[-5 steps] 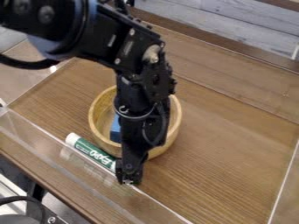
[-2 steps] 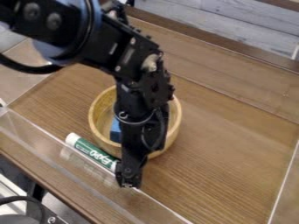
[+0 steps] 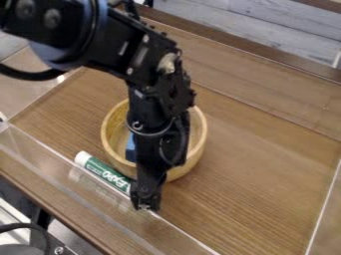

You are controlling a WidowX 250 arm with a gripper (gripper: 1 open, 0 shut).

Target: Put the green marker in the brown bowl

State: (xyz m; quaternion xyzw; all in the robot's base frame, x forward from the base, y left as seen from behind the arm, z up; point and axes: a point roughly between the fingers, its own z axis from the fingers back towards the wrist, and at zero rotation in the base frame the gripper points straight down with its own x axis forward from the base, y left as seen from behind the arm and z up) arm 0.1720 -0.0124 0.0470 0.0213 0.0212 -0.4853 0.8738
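The green marker (image 3: pixel 102 171) lies flat on the wooden table, just in front of the brown bowl (image 3: pixel 115 122); its white barrel with green print shows, and its right end runs under my hand. My gripper (image 3: pixel 144 199) points straight down at that right end, low to the table, and stands open with dark fingers on either side of the marker's tip. The black arm rises over the bowl and hides much of its inside.
A blue block (image 3: pixel 132 147) shows inside the bowl behind the arm. The wooden table (image 3: pixel 253 179) is ringed by a low clear wall (image 3: pixel 38 167) along its front and right edges. A grey surface lies at the back.
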